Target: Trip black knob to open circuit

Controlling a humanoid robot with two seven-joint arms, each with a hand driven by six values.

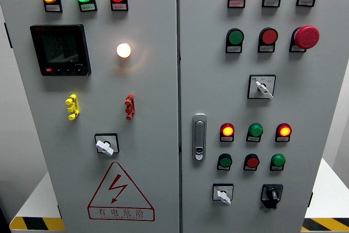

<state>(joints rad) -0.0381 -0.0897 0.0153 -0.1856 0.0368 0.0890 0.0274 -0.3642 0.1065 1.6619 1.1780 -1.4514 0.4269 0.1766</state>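
Observation:
The black knob (pixel 271 193) sits on a black square plate at the lower right of the right cabinet door (pixel 322 107). Its pointer handle stands roughly upright. To its left is a white rotary knob (pixel 223 194), tilted. No robot hand or arm shows anywhere in the head view.
Right door: rows of red and green indicator lights and buttons, a red mushroom stop button (pixel 306 37), a white selector (pixel 262 87), a chrome door handle (pixel 199 136). Left door: meter display (pixel 60 49), lit lamps, a white knob (pixel 106 145), a red warning triangle (pixel 120 192).

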